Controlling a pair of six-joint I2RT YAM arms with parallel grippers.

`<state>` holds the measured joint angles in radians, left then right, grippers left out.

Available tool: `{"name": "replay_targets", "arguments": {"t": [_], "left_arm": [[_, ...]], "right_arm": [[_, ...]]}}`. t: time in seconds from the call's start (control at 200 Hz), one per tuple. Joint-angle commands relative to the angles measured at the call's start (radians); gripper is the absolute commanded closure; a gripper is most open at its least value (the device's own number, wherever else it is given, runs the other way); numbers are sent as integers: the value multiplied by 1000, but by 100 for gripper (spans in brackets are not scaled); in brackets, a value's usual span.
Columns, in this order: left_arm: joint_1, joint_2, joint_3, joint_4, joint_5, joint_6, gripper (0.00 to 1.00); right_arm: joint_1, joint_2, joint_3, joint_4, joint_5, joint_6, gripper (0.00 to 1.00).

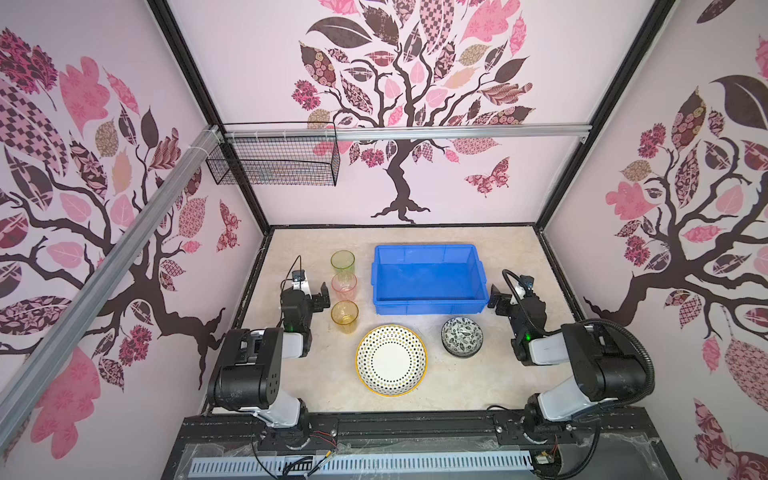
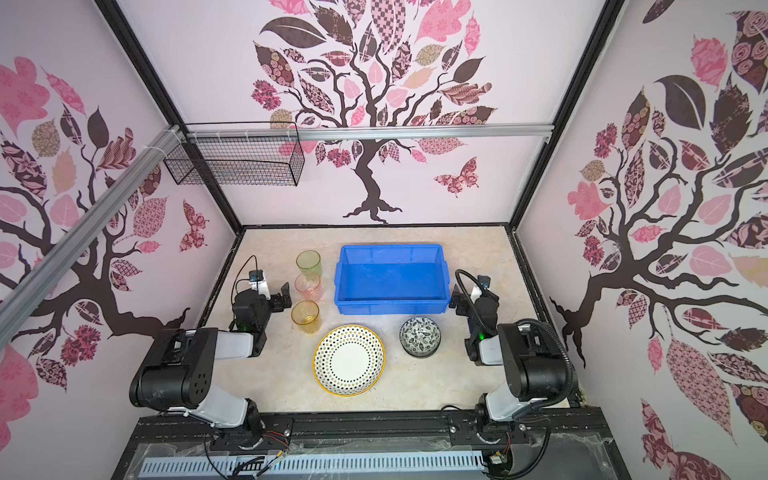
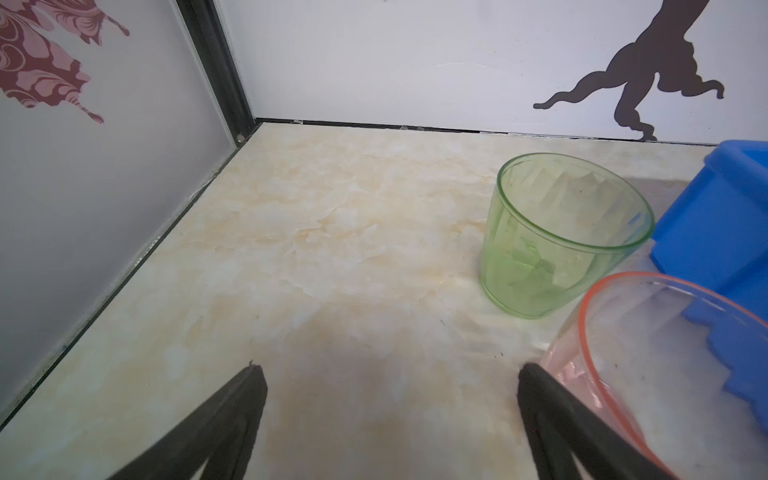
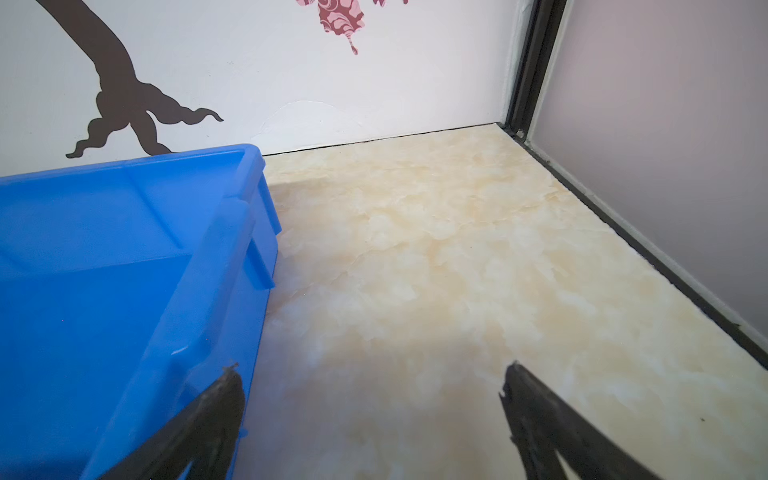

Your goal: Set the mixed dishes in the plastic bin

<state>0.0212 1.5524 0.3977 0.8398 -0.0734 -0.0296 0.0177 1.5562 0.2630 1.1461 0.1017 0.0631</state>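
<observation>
Since the bin [image 1: 430, 308] holds nothing yet, the task looks to be at its very start, with every dish on the tabletop [image 1: 332, 386] around it. Three cups stand upright in a row along the bin's left side: the green tumbler [image 1: 343, 261] farthest back, the pink tumbler [image 1: 344, 286] in the middle, the amber tumbler [image 1: 344, 316] nearest the arms. That line puts them within the left arm's easy reach, I judge. A dotted plate [image 1: 391, 360] lies flat in front of the bin, and a floral bowl [image 1: 461, 336] sits to its right, nearer the right arm; neither touches the bin. The left gripper [image 3: 389, 374] is spread wide and holds nothing. It hangs low beside the row, and in the left wrist view one finger [image 3: 552, 407] lies just beside the pink tumbler's upper part; whether they touch I cannot tell. The right gripper [image 4: 372, 370] is likewise spread and empty, just off the bin's right near corner, with bare tabletop between its fingers. Both arms seem parked clear of the bin's mouth so a dish can be lowered in from above. A wire basket [image 1: 274, 160] hangs on the back rail, well apart. The pink tumbler looks the likeliest first pick; a careless pinch might tip its neighbours.
</observation>
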Motion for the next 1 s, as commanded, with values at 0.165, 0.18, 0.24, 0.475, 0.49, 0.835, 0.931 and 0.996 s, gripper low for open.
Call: {"name": "replay_targets", "arguments": {"t": [0.165, 0.18, 0.24, 0.475, 0.49, 0.835, 0.931, 0.996], "left_arm": [[5, 4, -1, 6, 6, -5, 2], [5, 5, -2, 7, 7, -6, 2], [5, 5, -2, 6, 6, -4, 2], [6, 6, -2, 5, 7, -6, 2], [6, 5, -2, 5, 7, -7, 2], [8, 5, -2, 5, 9, -6, 2], [8, 5, -2, 5, 9, -6, 2], [8, 5, -2, 5, 9, -7, 2]], "right_arm": [[7, 1, 19, 15, 7, -3, 0], [8, 1, 19, 15, 7, -3, 0], [8, 1, 19, 15, 9, -3, 1], [7, 2, 21, 13, 8, -3, 0], [8, 2, 21, 12, 8, -3, 0], [11, 2, 22, 9, 17, -8, 0], [12, 2, 24, 9, 18, -8, 1], [11, 1, 22, 9, 18, -8, 0]]}}
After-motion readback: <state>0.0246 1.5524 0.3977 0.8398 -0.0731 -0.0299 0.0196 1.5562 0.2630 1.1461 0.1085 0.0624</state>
